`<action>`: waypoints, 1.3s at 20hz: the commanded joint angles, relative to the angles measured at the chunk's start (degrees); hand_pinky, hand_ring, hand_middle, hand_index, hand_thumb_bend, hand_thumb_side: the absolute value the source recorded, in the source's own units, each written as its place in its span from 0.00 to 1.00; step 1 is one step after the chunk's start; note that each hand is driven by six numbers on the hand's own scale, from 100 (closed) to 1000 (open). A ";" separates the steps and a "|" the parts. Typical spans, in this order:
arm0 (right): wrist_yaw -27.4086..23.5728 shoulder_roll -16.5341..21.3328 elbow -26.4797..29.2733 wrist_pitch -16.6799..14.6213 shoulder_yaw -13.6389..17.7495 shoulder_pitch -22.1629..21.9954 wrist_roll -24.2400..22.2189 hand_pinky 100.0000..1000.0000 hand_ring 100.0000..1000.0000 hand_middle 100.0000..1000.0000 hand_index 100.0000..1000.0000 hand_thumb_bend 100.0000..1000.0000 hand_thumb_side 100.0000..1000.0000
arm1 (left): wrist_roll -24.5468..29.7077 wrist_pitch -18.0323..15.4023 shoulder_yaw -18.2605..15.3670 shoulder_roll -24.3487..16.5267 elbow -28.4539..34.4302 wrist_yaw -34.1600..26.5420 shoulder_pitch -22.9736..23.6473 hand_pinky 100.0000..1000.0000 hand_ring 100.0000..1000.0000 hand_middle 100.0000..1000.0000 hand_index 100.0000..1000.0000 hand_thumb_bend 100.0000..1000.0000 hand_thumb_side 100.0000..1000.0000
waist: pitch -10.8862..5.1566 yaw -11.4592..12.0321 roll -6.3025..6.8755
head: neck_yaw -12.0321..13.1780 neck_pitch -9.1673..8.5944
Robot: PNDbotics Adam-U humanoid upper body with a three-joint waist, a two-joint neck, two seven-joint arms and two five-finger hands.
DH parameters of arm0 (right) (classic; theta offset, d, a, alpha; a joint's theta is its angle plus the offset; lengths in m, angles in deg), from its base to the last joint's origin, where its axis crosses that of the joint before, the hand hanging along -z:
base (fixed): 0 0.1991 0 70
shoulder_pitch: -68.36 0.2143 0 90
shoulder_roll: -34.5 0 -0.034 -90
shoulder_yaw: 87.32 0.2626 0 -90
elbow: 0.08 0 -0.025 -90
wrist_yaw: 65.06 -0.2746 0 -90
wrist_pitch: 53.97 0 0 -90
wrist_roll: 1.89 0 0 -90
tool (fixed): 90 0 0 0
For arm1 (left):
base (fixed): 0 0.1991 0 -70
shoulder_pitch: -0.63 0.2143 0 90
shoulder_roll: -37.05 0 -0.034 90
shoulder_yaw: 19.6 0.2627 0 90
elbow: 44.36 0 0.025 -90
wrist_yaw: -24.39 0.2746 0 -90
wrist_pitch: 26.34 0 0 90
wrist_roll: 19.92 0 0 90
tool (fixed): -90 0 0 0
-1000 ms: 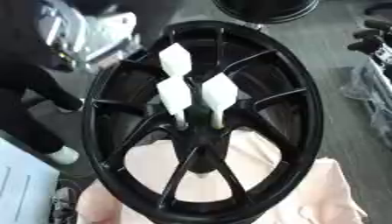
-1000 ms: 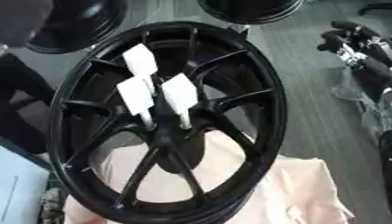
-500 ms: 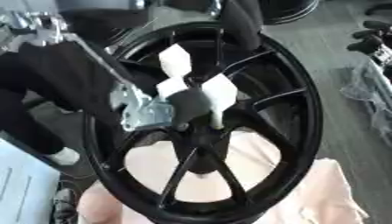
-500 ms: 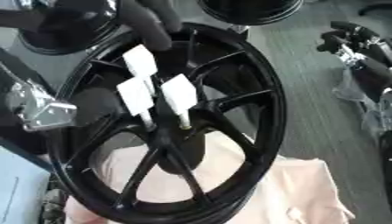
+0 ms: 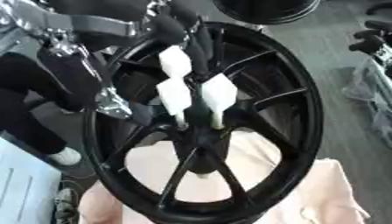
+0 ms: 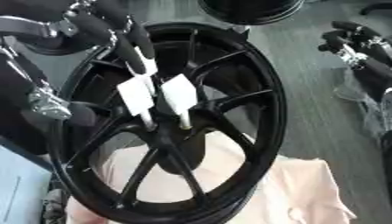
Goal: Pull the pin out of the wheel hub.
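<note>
Pins with white, cube-shaped heads stand up from the centre of the wheel hub [image 5: 203,144]: three show, the far pin [image 5: 174,61], the left pin [image 5: 174,96] and the right pin [image 5: 219,92], each on a thin pale shank that runs down into the hub. They lie just below and toward the robot from the left hand [image 6: 115,33], whose dark fingers [image 6: 141,41] reach down from the upper left and lie across the far pin's head. Whether those fingers are curled round that pin or only rest against it cannot be told; the hand is blurred. Silver joint parts of the arm show further left of the hand.

Glossy black, with slim paired spokes and a deep rim, the wheel [image 5: 302,131] sits on a soft, pale pink cloth [image 6: 306,188] that lies nearer the robot than the hand. No writing or brand can be read anywhere.
</note>
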 commanded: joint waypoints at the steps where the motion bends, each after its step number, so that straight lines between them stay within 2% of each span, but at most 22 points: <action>1: 0.20 1.86 0.47 -0.12 -0.03 0.80 -0.11 0.97 0.70 0.70 0.84 0.32 0.30 | 3.75 -1.18 -2.91 -0.42 -1.63 -0.55 -0.59 0.87 0.84 0.75 0.78 0.48 0.00 | -1.28 -0.01 -0.43 | 0.10 -0.20; 4: 0.30 1.86 0.42 -0.18 -0.14 0.76 -0.25 0.97 0.70 0.70 0.84 0.32 0.30 | 7.03 -0.57 -4.82 0.04 -2.43 -1.60 -0.79 0.86 0.83 0.74 0.78 0.52 0.00 | -1.28 0.06 -0.50 | 0.07 -0.08; 8: 0.32 1.83 0.31 -0.19 -0.11 0.78 -0.22 0.97 0.70 0.70 0.84 0.32 0.30 | 9.81 0.22 -5.51 1.13 -4.52 -2.34 -1.01 0.83 0.79 0.70 0.76 0.45 0.00 | -1.28 -0.01 -0.55 | 0.29 0.01; 9: 0.33 1.81 0.29 -0.18 -0.13 0.81 -0.23 0.97 0.70 0.70 0.84 0.32 0.30 | 9.93 0.36 -5.49 1.54 -5.22 -2.79 -1.00 0.81 0.76 0.67 0.77 0.41 0.00 | -1.27 -0.04 -0.57 | 0.34 0.03; 14: 0.40 1.71 0.19 -0.17 -0.24 0.99 -0.37 0.97 0.70 0.70 0.84 0.32 0.30 | 10.05 0.97 -5.01 2.62 -7.44 -4.82 -0.97 0.76 0.65 0.66 0.79 0.38 0.00 | -1.12 -0.23 -0.59 | 0.05 0.12; 20: 0.51 1.66 0.13 -0.18 -0.40 1.14 -0.59 0.97 0.70 0.70 0.84 0.32 0.30 | 10.05 0.99 -5.44 2.96 -8.79 -3.94 -0.84 0.78 0.69 0.70 0.79 0.41 0.00 | -1.02 -0.33 -0.56 | -0.22 0.28; 26: 0.72 1.56 -0.02 -0.37 -0.54 1.10 -0.82 0.97 0.70 0.70 0.84 0.32 0.30 | 10.05 1.21 -7.96 4.76 -13.09 -1.52 -1.62 0.80 0.75 0.74 0.80 0.44 0.00 | -0.94 -0.30 -0.77 | -0.26 0.46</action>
